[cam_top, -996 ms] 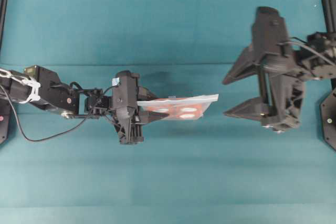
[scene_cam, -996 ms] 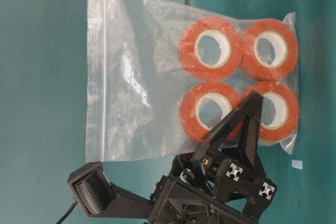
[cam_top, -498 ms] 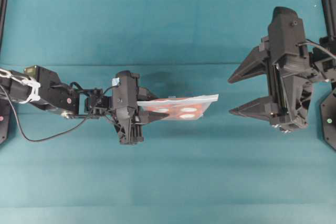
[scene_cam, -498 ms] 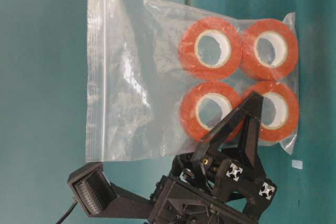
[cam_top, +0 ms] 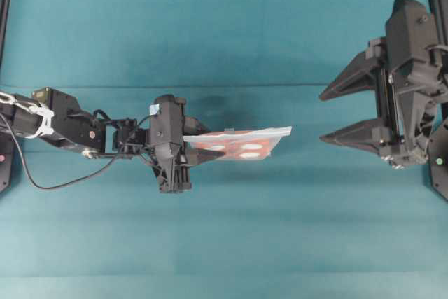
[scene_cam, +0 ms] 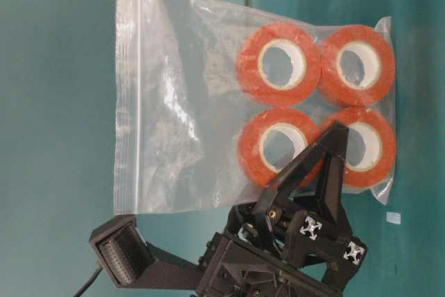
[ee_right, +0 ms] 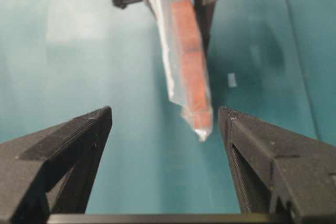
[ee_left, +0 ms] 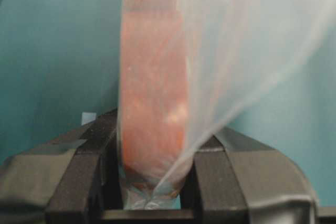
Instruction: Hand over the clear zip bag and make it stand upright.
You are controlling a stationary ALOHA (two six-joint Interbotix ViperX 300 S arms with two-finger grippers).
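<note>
The clear zip bag (cam_top: 245, 143) hangs above the teal table, edge-on from overhead, its zip strip pointing right. In the table-level view the bag (scene_cam: 181, 102) shows several orange-red tape rolls (scene_cam: 278, 64) with white cores bunched at one end. My left gripper (cam_top: 199, 152) is shut on that roll end; its fingers (scene_cam: 327, 165) pinch the bag (ee_left: 157, 77) over a roll. My right gripper (cam_top: 323, 117) stands wide open to the right, apart from the bag. In the right wrist view the bag (ee_right: 184, 51) hangs ahead of that gripper (ee_right: 164, 114), nearer its right finger.
A small pale sticker (scene_cam: 393, 218) lies on the table beyond the bag, and it also shows as a sticker (ee_right: 232, 80) in the right wrist view. A black cable (cam_top: 42, 183) loops under the left arm. Dark frame posts (cam_top: 5, 5) stand at the table's side edges.
My right gripper has drawn back to the right, away from the bag's zip end, still wide open. The left gripper and the bag have not moved.
</note>
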